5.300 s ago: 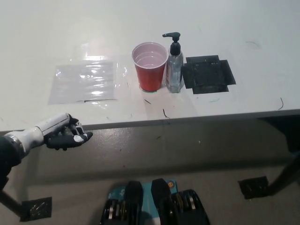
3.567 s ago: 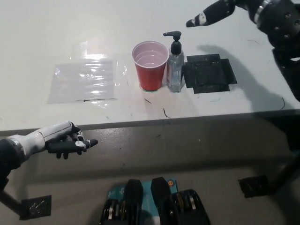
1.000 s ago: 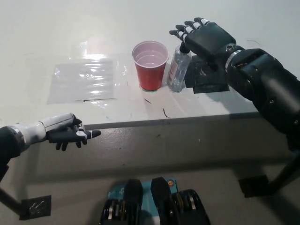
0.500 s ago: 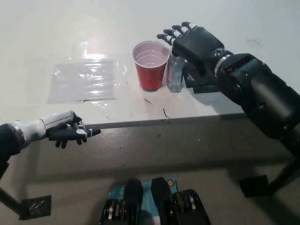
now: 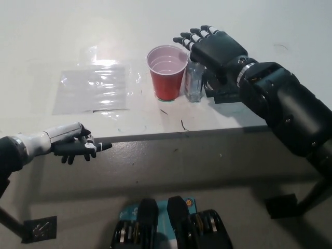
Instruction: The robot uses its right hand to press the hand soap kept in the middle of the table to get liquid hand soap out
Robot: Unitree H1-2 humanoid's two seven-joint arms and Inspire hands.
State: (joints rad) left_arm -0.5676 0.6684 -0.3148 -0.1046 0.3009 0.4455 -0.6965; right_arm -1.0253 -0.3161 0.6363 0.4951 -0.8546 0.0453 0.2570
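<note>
A clear hand soap bottle (image 5: 194, 83) stands in the middle of the white table (image 5: 155, 21), right beside a red plastic cup (image 5: 167, 72). My black right hand (image 5: 215, 47) lies flat on top of the bottle with its fingers spread, and it hides the black pump head. Its fingertips reach past the bottle towards the cup's rim. Only the bottle's lower body shows under the palm. My white left hand (image 5: 70, 144) rests low at the left, in front of the table's edge, with its fingers loosely curled and nothing in it.
A clear plastic sheet (image 5: 93, 88) lies on the table left of the cup. A black tape patch (image 5: 231, 85) sits right of the bottle, partly under my right forearm. The table's front edge (image 5: 207, 129) runs across the middle of the view.
My right hand came in from the upper right and settled onto the pump, and the bottle went from tilted to upright. Over the last half second it barely moved. The left hand stayed put.
</note>
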